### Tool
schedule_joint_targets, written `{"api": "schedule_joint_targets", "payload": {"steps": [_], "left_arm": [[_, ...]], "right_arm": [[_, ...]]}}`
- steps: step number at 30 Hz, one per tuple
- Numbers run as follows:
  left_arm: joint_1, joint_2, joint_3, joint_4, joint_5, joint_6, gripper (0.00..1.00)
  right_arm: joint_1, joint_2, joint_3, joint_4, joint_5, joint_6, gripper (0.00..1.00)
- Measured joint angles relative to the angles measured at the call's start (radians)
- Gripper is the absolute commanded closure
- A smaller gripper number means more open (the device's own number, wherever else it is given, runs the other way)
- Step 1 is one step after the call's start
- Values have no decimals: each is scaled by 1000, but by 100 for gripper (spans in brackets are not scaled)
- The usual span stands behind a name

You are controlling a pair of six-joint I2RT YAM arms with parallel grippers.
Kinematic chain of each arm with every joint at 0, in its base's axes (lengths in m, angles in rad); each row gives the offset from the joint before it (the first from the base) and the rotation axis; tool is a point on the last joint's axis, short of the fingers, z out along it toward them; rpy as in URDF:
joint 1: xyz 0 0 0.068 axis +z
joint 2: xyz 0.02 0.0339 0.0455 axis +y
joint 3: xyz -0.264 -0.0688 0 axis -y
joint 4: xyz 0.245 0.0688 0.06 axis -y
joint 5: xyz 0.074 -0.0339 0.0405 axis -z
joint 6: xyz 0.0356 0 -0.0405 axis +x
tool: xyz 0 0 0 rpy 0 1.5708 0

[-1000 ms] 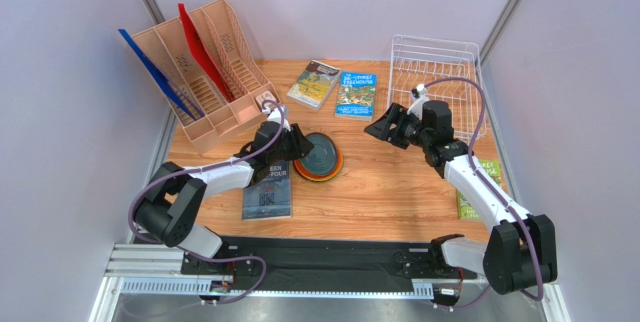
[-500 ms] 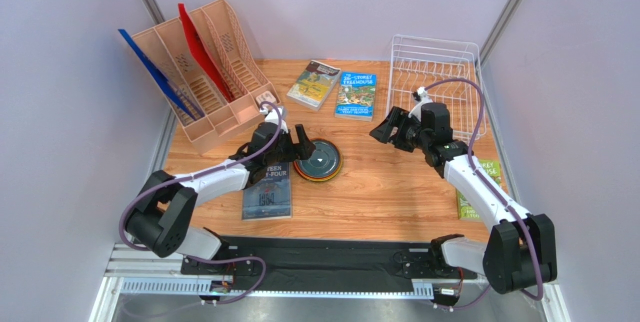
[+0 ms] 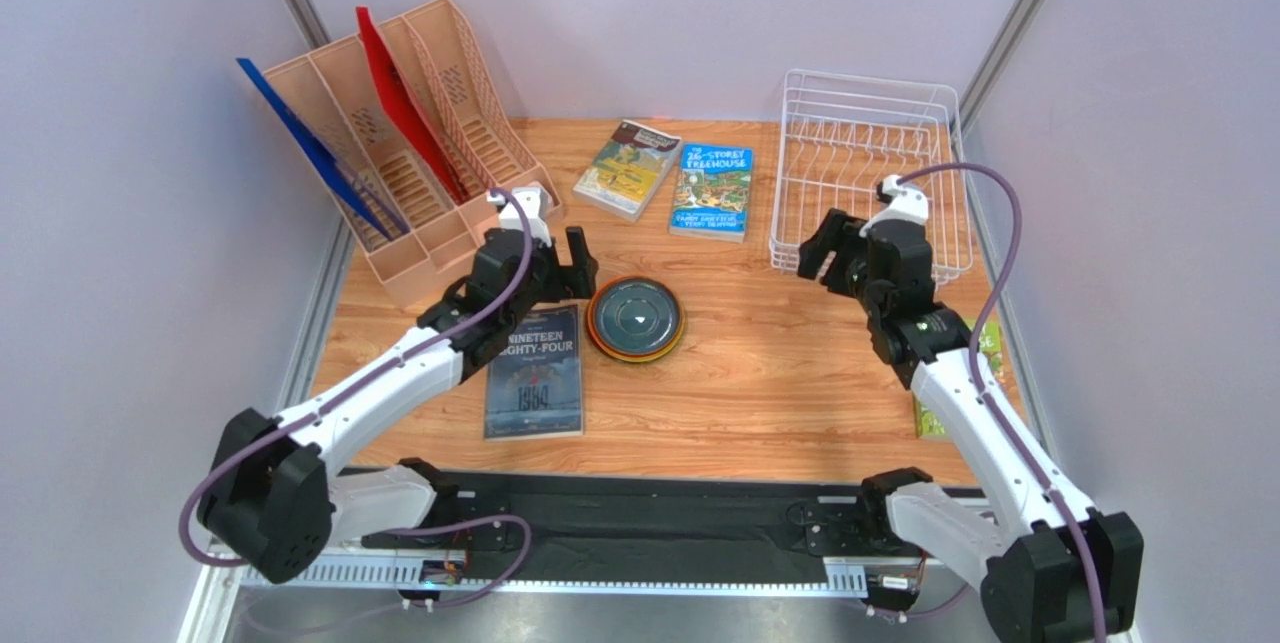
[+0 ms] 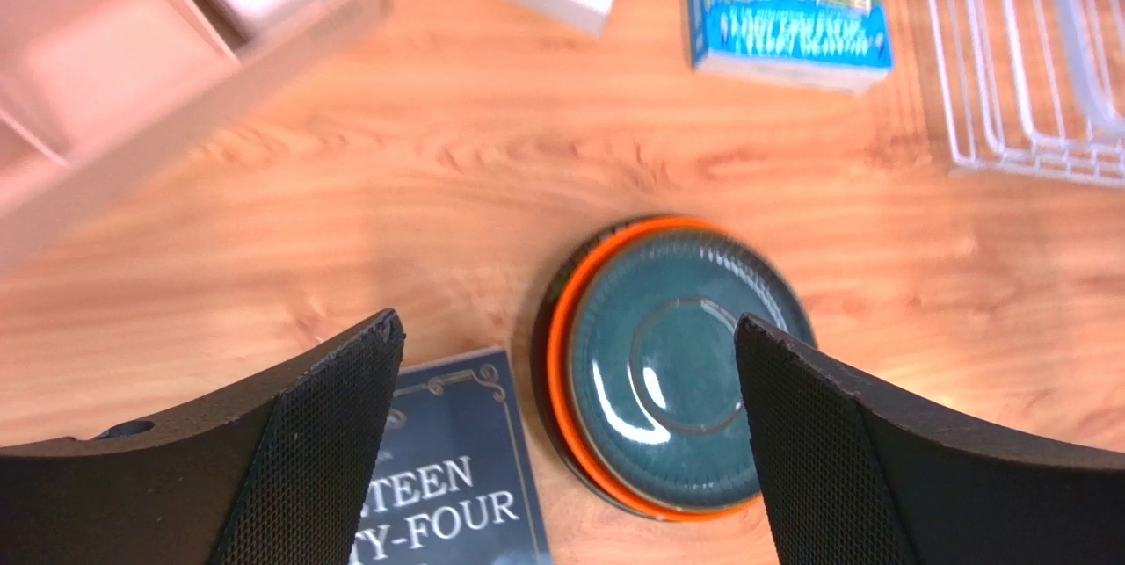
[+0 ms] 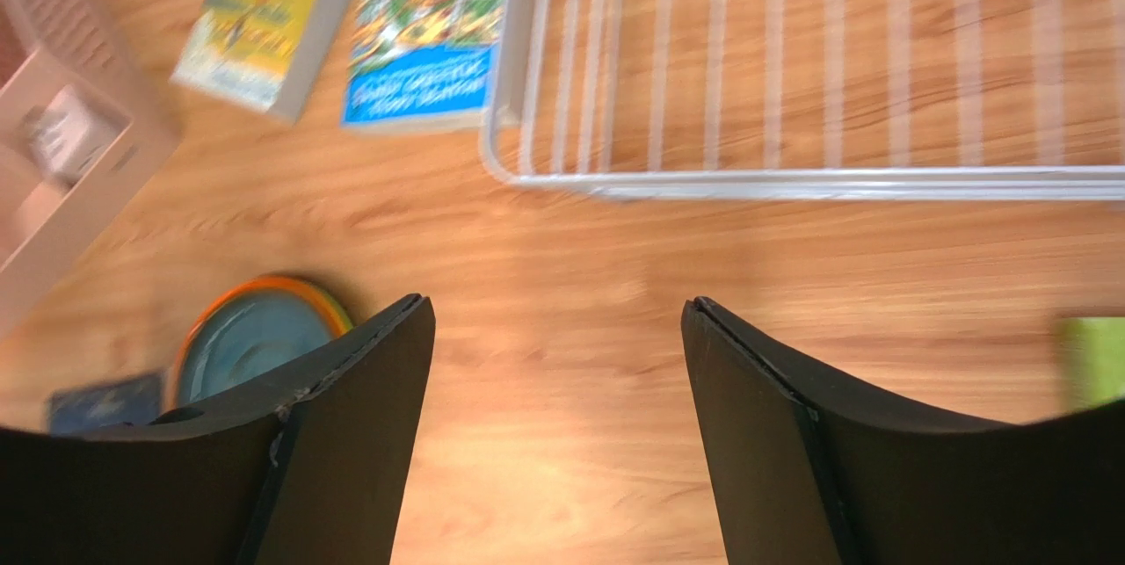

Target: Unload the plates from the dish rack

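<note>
The left pincer (image 3: 574, 261) has just let go: its jaws stand wide apart and empty, just left of the stack of plates (image 3: 636, 318) and clear of its rim. The teal plate (image 4: 687, 361) lies flat on top of the stack, with the orange plate (image 4: 565, 367) under it and a dark edge below that; anything further down is hidden. The stack rests on the desk (image 3: 781, 373). Well right of the stack, the right pincer (image 3: 824, 250) hangs partly spread with nothing between its jaws. Farther right of the stack, the rack (image 3: 869, 76) shows only bare wires. I judge the unloading done, or all but done

A second ago the left pincer was closed at the stack's left edge, setting the teal plate down off-centre; now it is open and drawn back left of the stack, and the plate sits squarer. The right arm, then reaching toward the stack, has pulled away from it toward the rack
</note>
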Motion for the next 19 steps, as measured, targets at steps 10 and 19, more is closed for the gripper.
{"api": "schedule_joint_targets", "payload": {"steps": [10, 19], "left_arm": [[0, -220, 39, -59, -101, 98, 0], [0, -248, -22, -60, -167, 164, 0]], "right_arm": [[0, -87, -94, 57, 308, -69, 25], [0, -80, -132, 115, 375, -100, 24]]}}
